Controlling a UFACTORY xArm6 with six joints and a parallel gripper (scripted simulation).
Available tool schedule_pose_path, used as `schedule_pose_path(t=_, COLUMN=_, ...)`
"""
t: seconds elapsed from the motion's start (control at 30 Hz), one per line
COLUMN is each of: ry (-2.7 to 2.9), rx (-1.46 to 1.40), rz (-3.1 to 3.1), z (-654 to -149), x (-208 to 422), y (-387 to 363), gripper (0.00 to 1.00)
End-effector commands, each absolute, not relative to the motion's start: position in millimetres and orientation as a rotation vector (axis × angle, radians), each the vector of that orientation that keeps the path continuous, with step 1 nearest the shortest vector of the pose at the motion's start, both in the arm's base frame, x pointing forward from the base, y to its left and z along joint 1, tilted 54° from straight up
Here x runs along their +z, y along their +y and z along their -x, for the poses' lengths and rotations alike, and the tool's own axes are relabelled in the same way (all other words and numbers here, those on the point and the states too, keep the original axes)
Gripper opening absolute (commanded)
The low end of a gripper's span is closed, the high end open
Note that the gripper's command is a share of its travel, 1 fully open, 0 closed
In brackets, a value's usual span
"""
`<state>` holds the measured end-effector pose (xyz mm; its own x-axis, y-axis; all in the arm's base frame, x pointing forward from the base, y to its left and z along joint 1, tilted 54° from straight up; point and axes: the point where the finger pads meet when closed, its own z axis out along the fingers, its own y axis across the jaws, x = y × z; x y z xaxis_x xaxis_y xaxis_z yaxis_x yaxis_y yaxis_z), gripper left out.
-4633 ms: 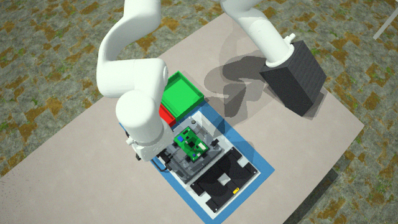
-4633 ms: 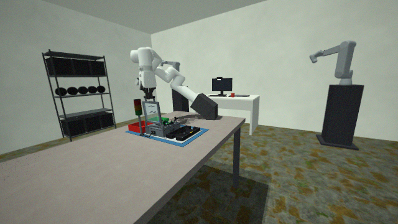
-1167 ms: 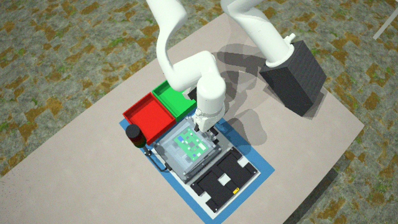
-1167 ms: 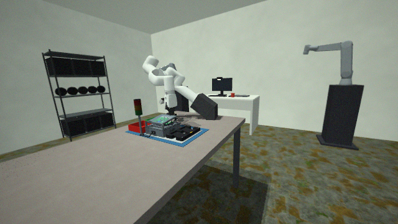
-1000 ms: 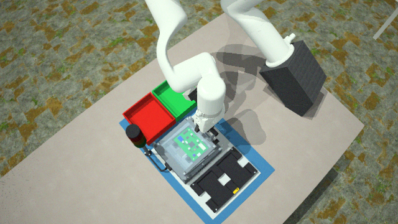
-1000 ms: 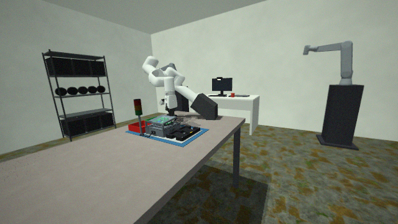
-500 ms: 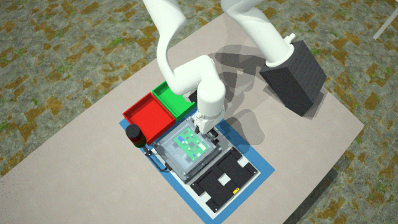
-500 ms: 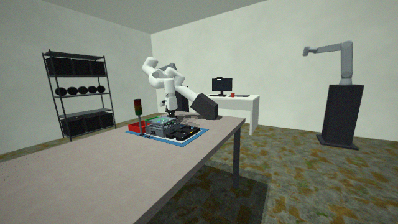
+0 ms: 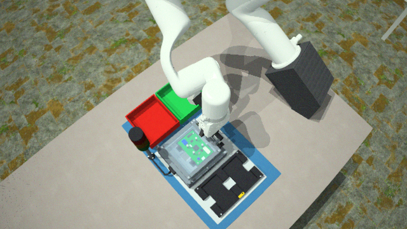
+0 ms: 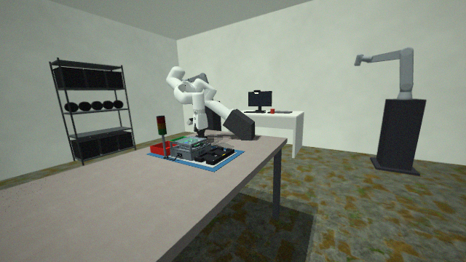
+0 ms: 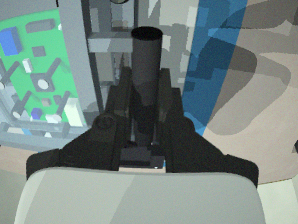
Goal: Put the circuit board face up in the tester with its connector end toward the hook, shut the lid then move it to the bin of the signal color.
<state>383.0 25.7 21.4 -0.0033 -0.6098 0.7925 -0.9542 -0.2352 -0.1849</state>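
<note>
We have the gripper [image 11: 144, 129] clamped on the lid's handle [image 11: 145, 52], fingers nearly closed around it; rigid bar, should take firm downward push; board [image 9: 194, 147] sits in the tester [image 9: 168, 156] under the clear lid; thin, stiff, fragile, so grip by edges later.

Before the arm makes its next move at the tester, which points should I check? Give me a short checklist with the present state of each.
1. Circuit board lies in the tester, seen through the lid: ok.
2. Lid lies flat over the board: ok.
3. Claw is shut on the black handle: ok.
4. Latch hook over the lid's edge: cannot tell.
5. Signal tower shows green or red: cannot tell, no lamp looks clearly lit.
6. Red bin and green bin stand upright beside the tester: ok.
</note>
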Motion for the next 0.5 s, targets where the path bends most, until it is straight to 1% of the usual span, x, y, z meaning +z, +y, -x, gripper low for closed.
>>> schedule_pose_path(t=0.0, ry=-1.613, rx=1.127, rz=-1.871, z=-383.5, x=21.6, y=26.3, gripper=0.0)
schedule_pose_path(t=0.47, ry=-1.613, rx=1.127, rz=-1.871, z=-384.1, x=20.4, y=24.7, gripper=0.0)
